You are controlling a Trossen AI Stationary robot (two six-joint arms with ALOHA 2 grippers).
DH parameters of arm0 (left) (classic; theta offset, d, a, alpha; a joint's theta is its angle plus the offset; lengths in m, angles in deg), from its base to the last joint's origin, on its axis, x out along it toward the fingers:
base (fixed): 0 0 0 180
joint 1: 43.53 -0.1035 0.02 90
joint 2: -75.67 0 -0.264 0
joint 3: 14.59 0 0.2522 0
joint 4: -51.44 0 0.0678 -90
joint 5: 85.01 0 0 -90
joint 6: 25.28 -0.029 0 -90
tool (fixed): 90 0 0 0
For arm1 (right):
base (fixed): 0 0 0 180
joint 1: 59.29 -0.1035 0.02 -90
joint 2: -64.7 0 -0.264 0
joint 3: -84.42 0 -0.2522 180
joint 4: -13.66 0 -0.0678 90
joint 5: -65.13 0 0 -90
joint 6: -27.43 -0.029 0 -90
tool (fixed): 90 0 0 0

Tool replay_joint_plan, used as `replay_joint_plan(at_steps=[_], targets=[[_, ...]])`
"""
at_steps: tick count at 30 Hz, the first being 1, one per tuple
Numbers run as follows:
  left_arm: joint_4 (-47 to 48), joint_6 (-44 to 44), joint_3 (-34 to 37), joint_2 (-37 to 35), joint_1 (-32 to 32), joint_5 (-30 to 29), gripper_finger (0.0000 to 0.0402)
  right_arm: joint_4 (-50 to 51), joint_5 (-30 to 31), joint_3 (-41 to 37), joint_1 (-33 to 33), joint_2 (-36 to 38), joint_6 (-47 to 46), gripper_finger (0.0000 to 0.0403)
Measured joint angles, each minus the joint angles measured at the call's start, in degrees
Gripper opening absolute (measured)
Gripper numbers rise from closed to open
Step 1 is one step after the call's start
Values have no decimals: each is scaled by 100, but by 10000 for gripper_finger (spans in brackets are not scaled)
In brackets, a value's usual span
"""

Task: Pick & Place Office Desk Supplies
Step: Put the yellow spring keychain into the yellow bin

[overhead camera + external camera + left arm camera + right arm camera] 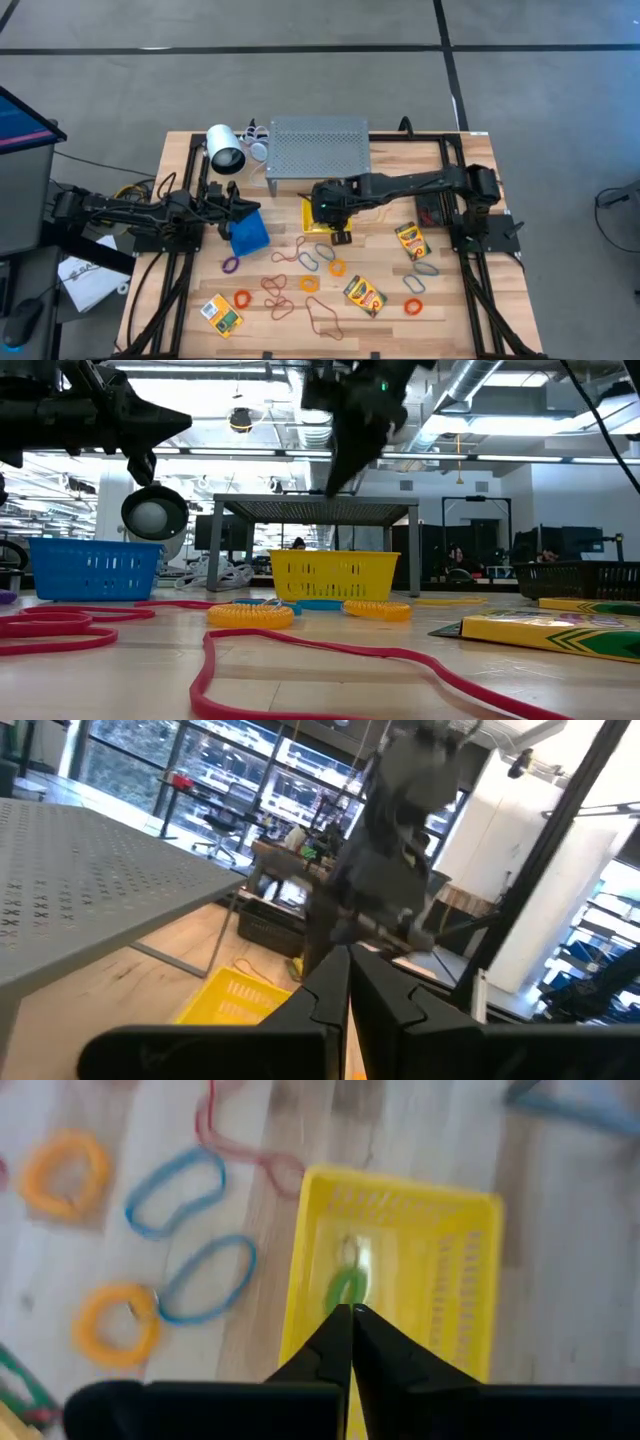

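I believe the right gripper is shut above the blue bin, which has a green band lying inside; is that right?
Not quite: the bin is yellow, not blue. In the right wrist view the right gripper is shut above the yellow bin, with a green band lying inside. The blue bin is over by the left gripper.

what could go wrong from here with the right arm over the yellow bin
1. The right tool is shut and holds nothing, right above the yellow bin; dropping lower could knock the bin's rim.
2. A green band already lies in the bin; a poke could flick it out.
3. Blue bands lie beside the bin, so a sideways sweep may scatter them.
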Motion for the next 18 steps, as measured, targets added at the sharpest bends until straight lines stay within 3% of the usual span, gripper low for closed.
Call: replay_joint_plan(at_steps=[9,15,18], targets=[[132,-48,-543,360,0,670,8,-16,1,11,23,1483,-647,2],[1265,66,-1222,952,2,740,8,325,22,11,-216,2301,-1230,3],[1664,245,-1621,1402,2,1126,8,560,325,11,-366,2558,-1427,2]])
